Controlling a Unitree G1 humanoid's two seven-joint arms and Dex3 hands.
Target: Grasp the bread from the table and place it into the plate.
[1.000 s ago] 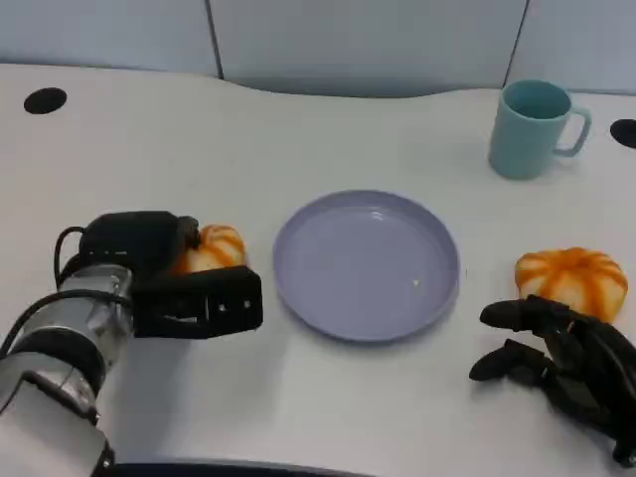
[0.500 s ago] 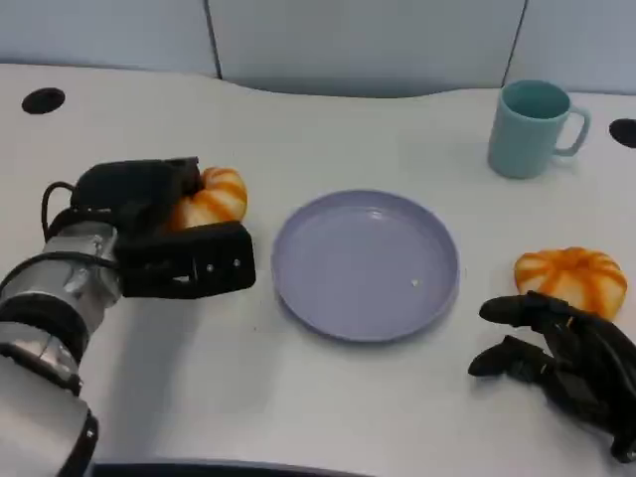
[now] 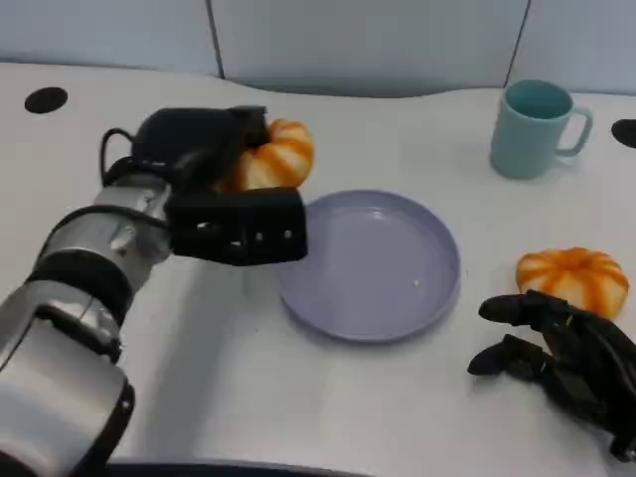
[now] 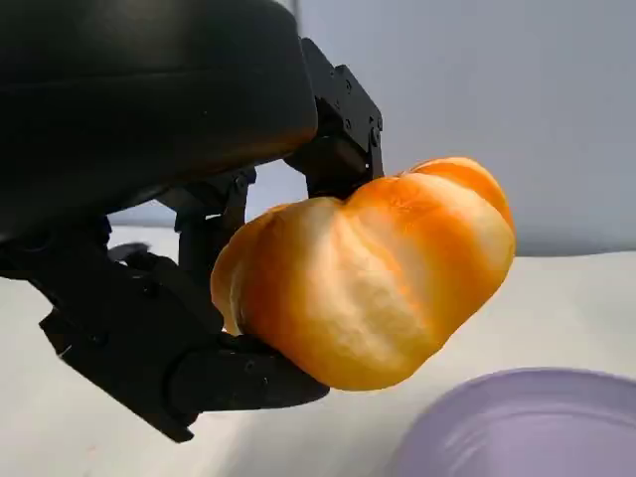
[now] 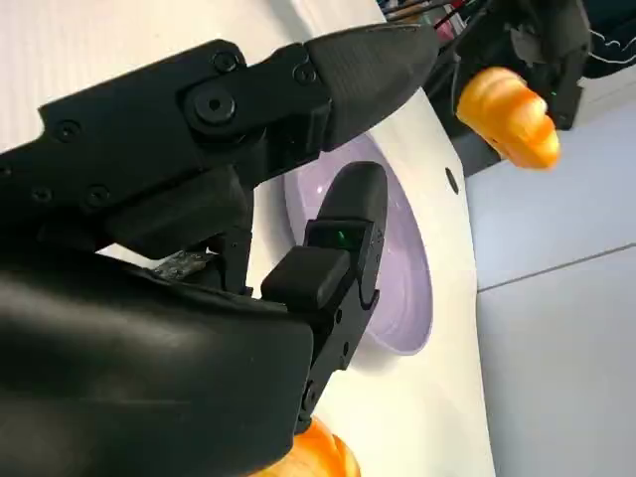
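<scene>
The orange-and-white ridged bread roll [image 3: 273, 154], gripped by the left hand [image 3: 214, 189], is off the table at the round lavender plate's [image 3: 370, 266] far-left rim, up from beside it a second ago; the right hand [image 3: 556, 353] rests, fingers loosely spread, before a second roll [image 3: 572, 278]. In the left wrist view, fingers [image 4: 338, 129] clamp the roll [image 4: 368, 278], its long axis slanting away from the palm. In the right wrist view, the held roll [image 5: 505, 117] hangs beyond the plate [image 5: 407, 288].

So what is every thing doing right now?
left hand: holding a bread, lifted.
held bread: in the air, beside the plate's rim.
plate: nothing on it.
second bread: lying on the table.
right hand: holding nothing.
mug: upright.
</scene>
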